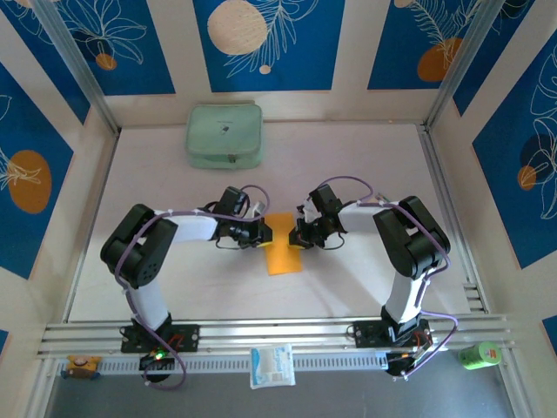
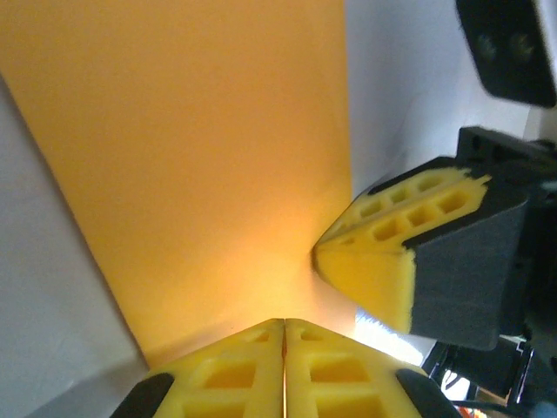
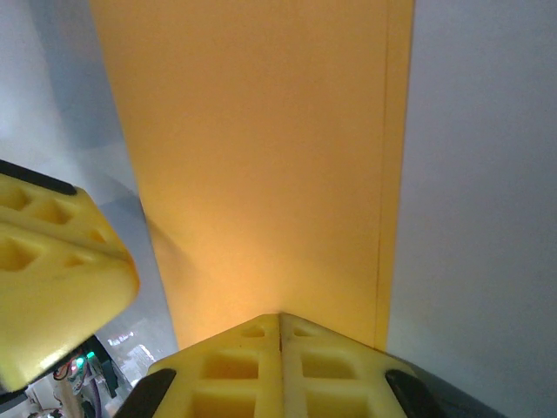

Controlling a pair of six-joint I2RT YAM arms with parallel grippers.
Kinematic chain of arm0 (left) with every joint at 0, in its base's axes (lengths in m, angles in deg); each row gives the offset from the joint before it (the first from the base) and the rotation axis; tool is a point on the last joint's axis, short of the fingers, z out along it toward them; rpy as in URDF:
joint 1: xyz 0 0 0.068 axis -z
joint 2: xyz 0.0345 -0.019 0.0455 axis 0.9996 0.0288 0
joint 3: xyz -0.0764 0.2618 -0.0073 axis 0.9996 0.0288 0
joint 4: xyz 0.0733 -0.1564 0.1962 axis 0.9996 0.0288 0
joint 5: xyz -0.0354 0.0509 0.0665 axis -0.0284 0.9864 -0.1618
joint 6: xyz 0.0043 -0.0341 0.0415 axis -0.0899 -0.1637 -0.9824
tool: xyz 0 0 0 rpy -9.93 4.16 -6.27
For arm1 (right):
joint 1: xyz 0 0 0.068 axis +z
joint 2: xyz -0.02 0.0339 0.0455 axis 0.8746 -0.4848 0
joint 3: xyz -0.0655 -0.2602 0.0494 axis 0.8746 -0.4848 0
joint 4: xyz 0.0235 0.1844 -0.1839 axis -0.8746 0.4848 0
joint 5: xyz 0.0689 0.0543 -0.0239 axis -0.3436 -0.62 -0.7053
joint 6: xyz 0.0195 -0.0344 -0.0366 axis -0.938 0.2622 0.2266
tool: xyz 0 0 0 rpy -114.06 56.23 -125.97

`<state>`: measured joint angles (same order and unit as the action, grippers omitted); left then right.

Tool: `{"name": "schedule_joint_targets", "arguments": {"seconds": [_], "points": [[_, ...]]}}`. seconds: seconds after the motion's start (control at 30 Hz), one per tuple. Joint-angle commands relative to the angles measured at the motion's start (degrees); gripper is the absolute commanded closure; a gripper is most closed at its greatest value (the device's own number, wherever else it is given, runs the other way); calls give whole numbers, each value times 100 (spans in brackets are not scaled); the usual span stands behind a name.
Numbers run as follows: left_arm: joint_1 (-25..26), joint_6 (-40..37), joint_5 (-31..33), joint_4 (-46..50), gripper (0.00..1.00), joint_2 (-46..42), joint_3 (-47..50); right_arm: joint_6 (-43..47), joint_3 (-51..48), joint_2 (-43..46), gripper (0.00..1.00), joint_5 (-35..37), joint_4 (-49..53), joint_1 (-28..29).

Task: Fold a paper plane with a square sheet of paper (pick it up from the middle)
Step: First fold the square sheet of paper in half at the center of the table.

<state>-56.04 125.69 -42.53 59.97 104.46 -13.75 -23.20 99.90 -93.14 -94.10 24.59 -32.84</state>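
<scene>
The square sheet of paper is orange-yellow and lies on the white table as a narrow upright rectangle between my two grippers. In the right wrist view the paper shows a layer edge running down its right side. My left gripper is shut, and its joined tips rest against the paper. My right gripper is also shut, tips touching the sheet from the opposite side. The two grippers face each other, a finger's width apart. Whether either one pinches the sheet is not visible.
A pale green zipped pouch lies at the back of the table. A white-and-blue packet sits on the front rail between the arm bases, and a green object lies at the front right. Metal frame posts flank the table.
</scene>
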Motion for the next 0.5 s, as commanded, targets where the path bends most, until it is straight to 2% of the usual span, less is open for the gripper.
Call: {"name": "schedule_joint_targets", "arguments": {"seconds": [0.0, 0.27, 0.47], "points": [[56, -282, -117, 274, 90, 100, 162, -20, -260, -155, 100, 569, 735, 31], [60, -689, 371, 689, 90, 121, 295, -20, -256, -164, 100, 582, 760, 31], [187, -518, 410, 657, 90, -333, 225, -21, -256, -165, 100, 587, 762, 31]]}}
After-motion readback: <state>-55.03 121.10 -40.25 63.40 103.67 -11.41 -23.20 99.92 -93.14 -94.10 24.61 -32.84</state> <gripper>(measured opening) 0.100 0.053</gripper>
